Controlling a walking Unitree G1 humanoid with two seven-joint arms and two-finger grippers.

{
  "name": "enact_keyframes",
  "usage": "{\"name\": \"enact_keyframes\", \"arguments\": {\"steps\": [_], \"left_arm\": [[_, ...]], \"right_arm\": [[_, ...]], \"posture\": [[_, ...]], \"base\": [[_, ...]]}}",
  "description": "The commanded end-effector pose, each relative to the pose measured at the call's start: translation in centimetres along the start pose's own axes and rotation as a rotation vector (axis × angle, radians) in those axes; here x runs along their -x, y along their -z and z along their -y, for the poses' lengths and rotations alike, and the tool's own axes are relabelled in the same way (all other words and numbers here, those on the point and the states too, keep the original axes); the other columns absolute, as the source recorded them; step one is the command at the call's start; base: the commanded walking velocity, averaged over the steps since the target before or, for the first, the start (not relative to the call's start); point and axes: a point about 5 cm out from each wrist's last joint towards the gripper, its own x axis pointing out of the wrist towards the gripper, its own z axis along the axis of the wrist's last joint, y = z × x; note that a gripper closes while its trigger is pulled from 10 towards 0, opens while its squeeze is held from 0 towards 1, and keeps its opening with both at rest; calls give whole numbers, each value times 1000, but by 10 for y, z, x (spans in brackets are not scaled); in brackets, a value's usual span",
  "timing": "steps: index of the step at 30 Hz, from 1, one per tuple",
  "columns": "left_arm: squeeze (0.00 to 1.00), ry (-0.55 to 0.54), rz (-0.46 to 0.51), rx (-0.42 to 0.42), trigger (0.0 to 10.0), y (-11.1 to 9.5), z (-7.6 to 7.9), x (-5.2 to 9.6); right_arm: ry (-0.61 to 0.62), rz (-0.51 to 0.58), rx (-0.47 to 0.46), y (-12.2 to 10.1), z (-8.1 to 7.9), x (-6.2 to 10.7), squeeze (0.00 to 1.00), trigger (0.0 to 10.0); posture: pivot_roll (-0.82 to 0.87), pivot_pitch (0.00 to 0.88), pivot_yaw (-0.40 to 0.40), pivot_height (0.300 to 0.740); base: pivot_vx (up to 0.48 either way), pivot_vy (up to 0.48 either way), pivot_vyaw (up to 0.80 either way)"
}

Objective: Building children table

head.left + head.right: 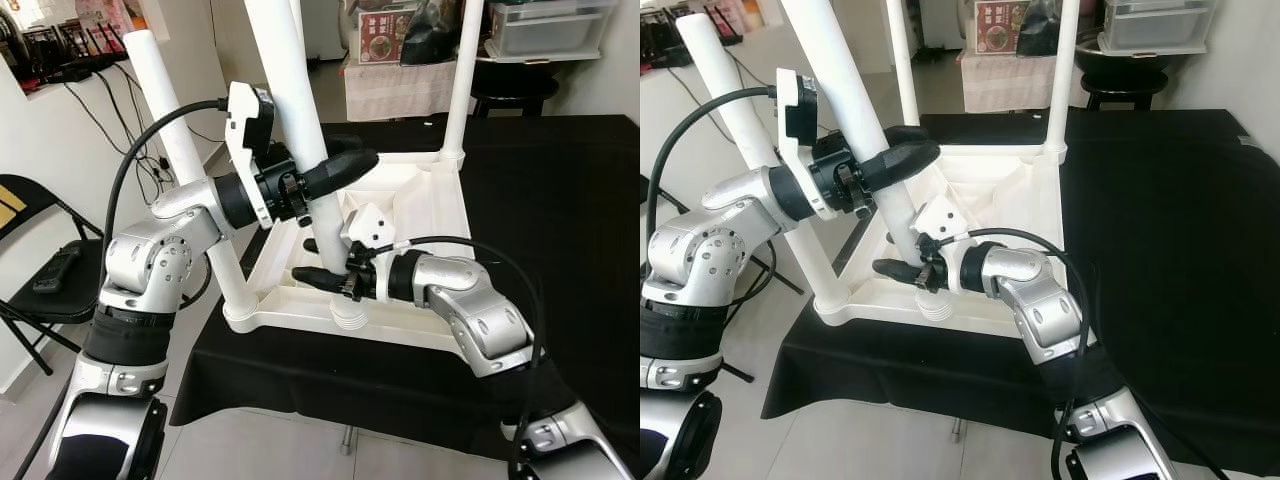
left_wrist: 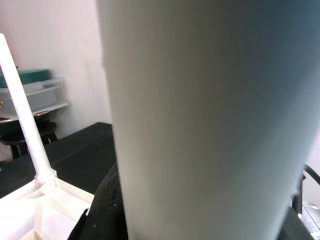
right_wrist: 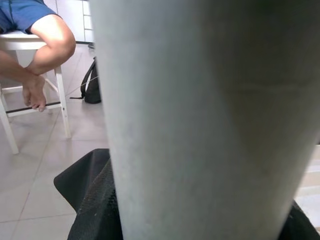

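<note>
We see bright, even daylight in both eye views, strongest at upper left, where background washes out; white table leg (image 1: 290, 90) near overexposed, detail thin; black cloth (image 1: 540, 200) swallows shadow, little texture; silver arms carry soft highlights, no hard glare; eye views sharp, slight bowing toward edges; in wrist views we find leg (image 2: 200, 120) close, blurred, shaded grey on one side; person (image 3: 35, 35) behind reasonably sharp

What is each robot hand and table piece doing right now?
Left gripper: shut on the leaning leg, high up.
Right gripper: shut on the leaning leg, near its base.
Leaning leg: tilted, bottom end at the middle of the tabletop's near edge.
Tabletop: upside down on the black cloth.
Far leg: upright in its corner.
</note>
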Motion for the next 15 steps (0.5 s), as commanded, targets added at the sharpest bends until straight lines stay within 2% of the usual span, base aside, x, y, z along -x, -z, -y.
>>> {"name": "enact_keyframes", "arguments": {"steps": [1, 3, 4, 5, 6, 8, 9, 13, 15], "left_arm": [[0, 124, 93, -13, 0, -13, 15, -23], [0, 125, 105, -22, 0, -13, 15, -23], [90, 117, 118, -37, 0, -14, 14, -24], [90, 117, 118, -37, 0, -14, 14, -24], [631, 96, 128, -54, 0, -15, 12, -24], [631, 96, 128, -54, 0, -15, 12, -24], [1000, 81, 132, -47, 10000, -15, 10, -24], [1000, 25, 158, -33, 10000, -17, 4, -18], [1000, -42, 177, -51, 10000, -21, -2, -6]], "right_arm": [[-83, -28, 23, 1, -15, -19, 0, 0], [-78, -26, 23, 1, -14, -19, 0, 0], [-70, -23, 22, 0, -13, -19, 0, 0], [-70, -23, 22, 0, -13, -19, 0, 0], [-63, -20, 21, 0, -11, -18, 0, 0], [-63, -20, 21, 0, -11, -18, 0, 0], [-57, -16, 19, -1, -11, -18, 0, 0], [-30, -8, 12, -1, -6, -17, 0, 0], [22, 3, 0, -2, 3, -11, 0, 0]], "posture": [[-160, 8, 91, 740], [-162, 6, 92, 740], [-165, 3, 94, 740], [-165, 3, 94, 740], [-165, 3, 94, 740], [-165, 3, 94, 740], [-169, 0, 98, 740], [-171, 0, 98, 740], [-171, 0, 102, 740]], "base": [[0, 0, 0], [0, 0, 0], [0, 0, 0], [0, 0, 0], [0, 0, 0], [0, 0, 0], [0, 0, 0], [0, 0, 0], [0, 0, 0]]}}
